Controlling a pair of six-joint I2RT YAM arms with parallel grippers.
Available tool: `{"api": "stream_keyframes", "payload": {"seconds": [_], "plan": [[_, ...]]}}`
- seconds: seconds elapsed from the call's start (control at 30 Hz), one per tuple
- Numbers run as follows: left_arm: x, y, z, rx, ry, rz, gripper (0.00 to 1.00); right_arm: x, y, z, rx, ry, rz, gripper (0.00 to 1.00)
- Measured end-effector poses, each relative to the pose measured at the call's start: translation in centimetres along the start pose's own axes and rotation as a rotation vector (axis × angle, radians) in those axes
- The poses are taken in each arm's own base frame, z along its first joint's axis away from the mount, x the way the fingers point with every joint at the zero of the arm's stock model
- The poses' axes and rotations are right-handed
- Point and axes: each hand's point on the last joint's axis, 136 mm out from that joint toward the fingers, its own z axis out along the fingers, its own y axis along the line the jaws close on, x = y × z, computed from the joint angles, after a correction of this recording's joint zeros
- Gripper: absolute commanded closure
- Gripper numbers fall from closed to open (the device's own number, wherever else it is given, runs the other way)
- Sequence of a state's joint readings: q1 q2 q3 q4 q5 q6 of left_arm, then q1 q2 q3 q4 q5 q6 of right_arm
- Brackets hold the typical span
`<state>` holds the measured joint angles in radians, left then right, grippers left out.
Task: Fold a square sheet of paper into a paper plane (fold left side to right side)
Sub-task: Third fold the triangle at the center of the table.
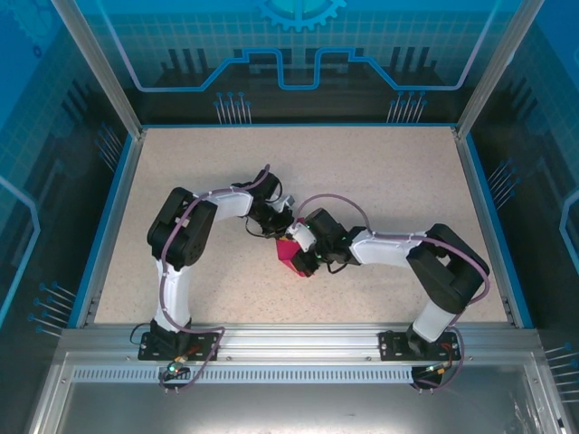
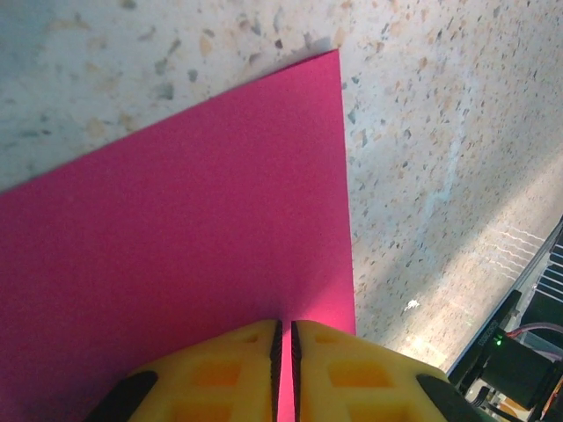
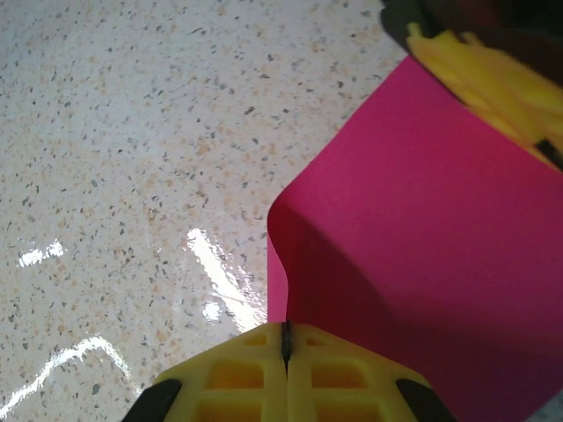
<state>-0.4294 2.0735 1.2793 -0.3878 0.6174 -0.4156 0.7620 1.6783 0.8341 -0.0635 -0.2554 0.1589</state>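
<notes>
- The paper (image 2: 193, 264) is judged light, thin and limp; a curl is seen.
- Its edge is pinched by the right hand; the left hand, nearly shut, presses on it from above.

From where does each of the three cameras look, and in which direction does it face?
Top external: above and behind the arms, facing down at the table; both arms show, left hand and right hand meeting at the pink paper.
Left wrist: on the left arm, looking along its yellow fingers, nearly shut on top of the paper.
Right wrist: on the right arm, looking past its shut fingers toward the left hand.
Both wrist views share the pink paper and speckled table.
</notes>
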Motion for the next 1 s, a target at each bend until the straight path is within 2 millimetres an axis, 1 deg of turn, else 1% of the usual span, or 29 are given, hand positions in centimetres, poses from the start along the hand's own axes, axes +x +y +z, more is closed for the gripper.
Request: {"api": "stream_keyframes", "payload": {"seconds": [0.17, 0.4, 0.53, 0.63, 0.8, 1.0], "plan": [[0.0, 0.0, 0.0, 0.000, 0.000, 0.004, 0.86, -0.3, -1.4, -0.3, 0.014, -0.002, 0.061, 1.00], [0.0, 0.0, 0.0, 0.000, 0.001, 0.004, 0.86, 0.2, -3.3, -0.3, 0.041, 0.020, 0.148, 1.00], [0.0, 0.0, 0.0, -0.001, 0.001, 0.004, 0.86, -0.3, -4.2, -0.2, 0.051, 0.019, 0.182, 1.00], [0.1, 0.0, 0.0, -0.001, 0.001, 0.005, 0.86, -0.7, -4.5, -0.3, 0.055, 0.010, 0.197, 1.00], [0.1, 0.0, 0.1, -0.003, 0.002, 0.007, 0.86, -0.9, -4.9, -0.2, 0.058, 0.013, 0.209, 1.00], [0.1, 0.0, 0.1, -0.003, 0.002, 0.007, 0.86, -0.6, -4.9, -0.2, 0.060, 0.022, 0.213, 1.00]]}}
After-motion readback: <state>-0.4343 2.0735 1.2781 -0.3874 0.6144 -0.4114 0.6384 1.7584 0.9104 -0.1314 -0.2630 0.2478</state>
